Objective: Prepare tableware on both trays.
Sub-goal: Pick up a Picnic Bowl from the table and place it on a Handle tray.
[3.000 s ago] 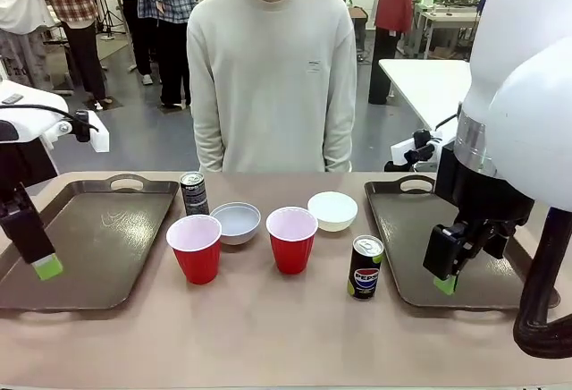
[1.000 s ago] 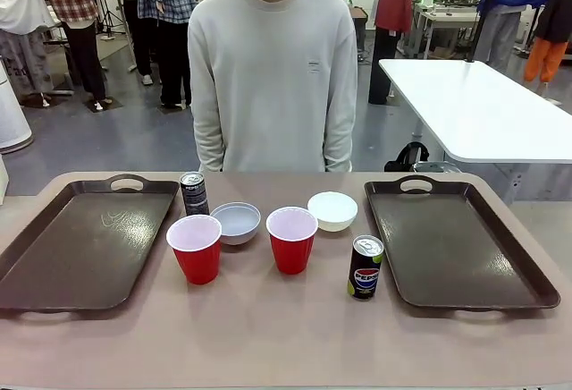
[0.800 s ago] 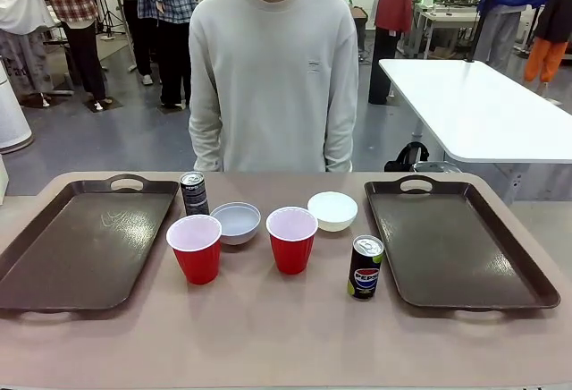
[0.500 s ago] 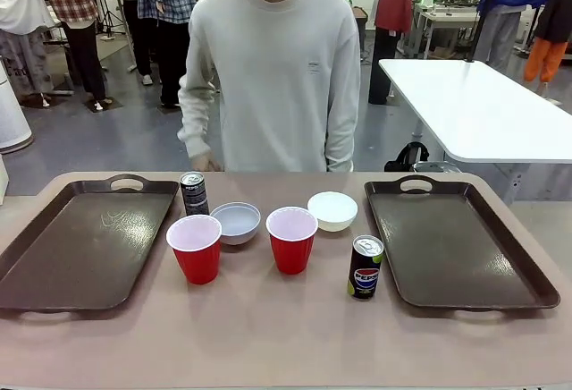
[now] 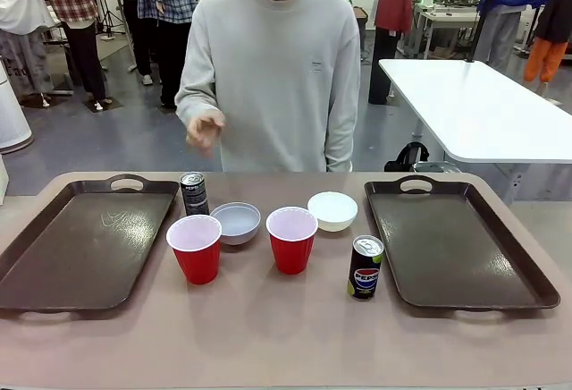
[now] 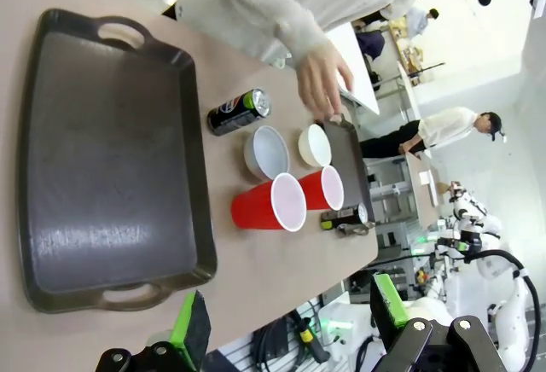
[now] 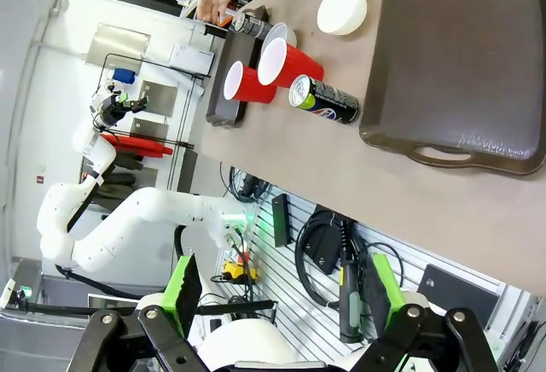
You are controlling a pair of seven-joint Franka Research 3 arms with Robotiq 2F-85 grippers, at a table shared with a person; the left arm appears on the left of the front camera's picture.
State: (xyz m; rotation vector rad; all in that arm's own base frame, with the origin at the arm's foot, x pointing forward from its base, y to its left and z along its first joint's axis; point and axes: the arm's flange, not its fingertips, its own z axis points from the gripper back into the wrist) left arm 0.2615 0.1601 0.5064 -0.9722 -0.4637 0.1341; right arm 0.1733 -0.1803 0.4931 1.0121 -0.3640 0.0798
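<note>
Tableware stands in a loose row on the tan surface [image 5: 268, 336] in the front view, all of it between the left tray [image 5: 80, 247] and the right tray [image 5: 456, 247] and inside neither. A dark can [image 5: 194, 193] stands just beside the left tray's far right corner; its pale print is too small to read. In front of it is the left red cup [image 5: 196, 248], with the left bowl [image 5: 236, 222] beside the can. The right red cup [image 5: 292, 239] comes next, then the right bowl [image 5: 332, 210] farther back. Nearest the right tray is the Pepsi can [image 5: 365, 267], upright, showing the round logo and the word "pepsi" under a green-edged top. The person's hand [image 5: 206, 129] is raised above the dark can, touching nothing.

In the left wrist view the left jaws are released: the green-padded fingers [image 6: 189, 329] stand wide apart, grasping nothing, high over the near edge of the surface. Beyond them lie the left tray, cups, bowls and cans, with the hand above the far side.

In the right wrist view the right jaws are likewise spread, their fingers [image 7: 183, 282] apart and grasping nothing, off the near edge of the surface. The Pepsi can's logo shows beside the right tray.
</note>
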